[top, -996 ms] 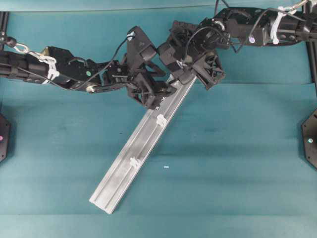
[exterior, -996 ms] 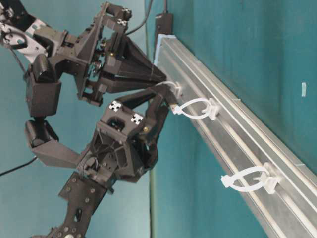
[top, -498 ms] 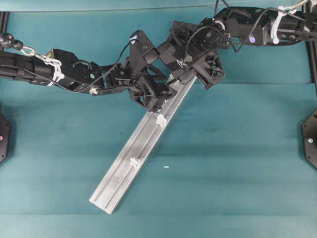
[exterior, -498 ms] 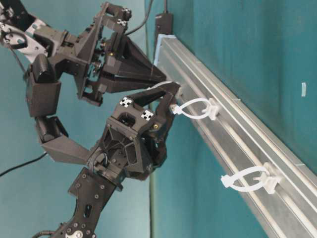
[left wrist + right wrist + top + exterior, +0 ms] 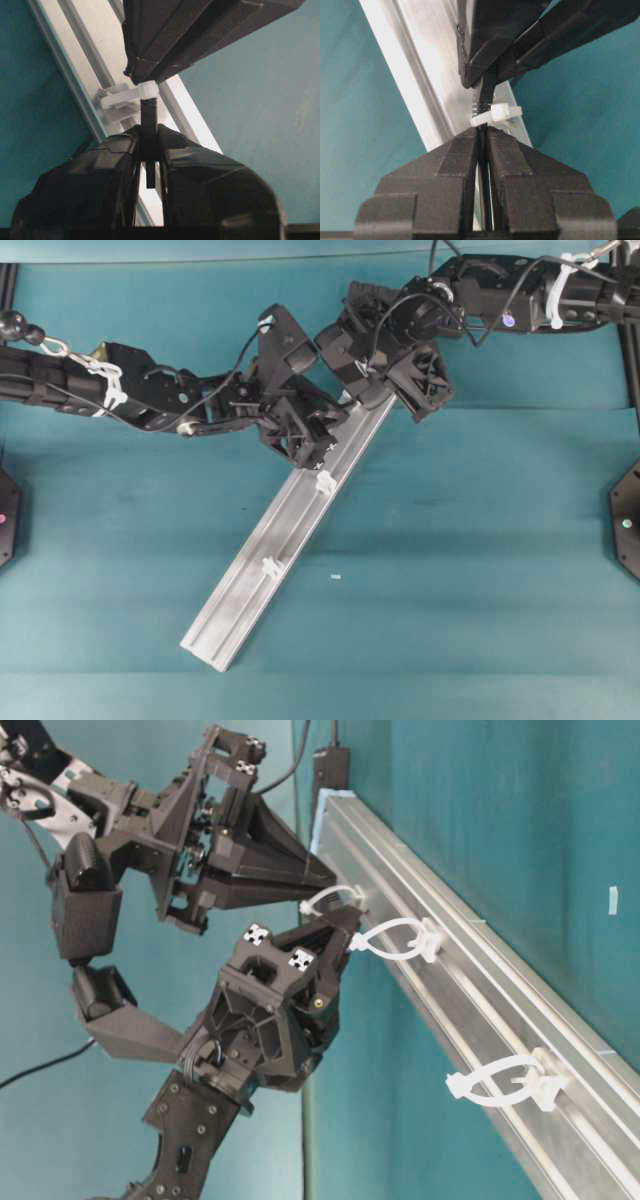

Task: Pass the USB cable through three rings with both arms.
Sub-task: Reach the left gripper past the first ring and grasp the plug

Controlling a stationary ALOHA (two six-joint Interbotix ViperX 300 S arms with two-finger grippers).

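The silver rail (image 5: 250, 590) lies slanted on the teal table and carries the three rings. The first ring (image 5: 330, 900) sits between both grippers' tips; the second ring (image 5: 325, 481) and third ring (image 5: 270, 567) stand free lower down. The USB cable (image 5: 486, 87) runs through the first ring (image 5: 496, 114). My right gripper (image 5: 482, 131) is shut on the cord behind the ring. My left gripper (image 5: 149, 131) is shut on the dark plug (image 5: 149, 112) just past the ring (image 5: 146, 90). From overhead the two grippers (image 5: 338, 420) (image 5: 352, 395) meet at the rail's upper end and hide the cable.
A black box (image 5: 330, 768) with a cord sits at the rail's far end. A small white speck (image 5: 335, 577) lies on the table right of the rail. Black mounts stand at the table's left edge (image 5: 6, 505) and right edge (image 5: 628, 520).
My left gripper moved slightly down the rail at the first ring and shut on the plug; it was open before. The right gripper stayed shut on the cord.
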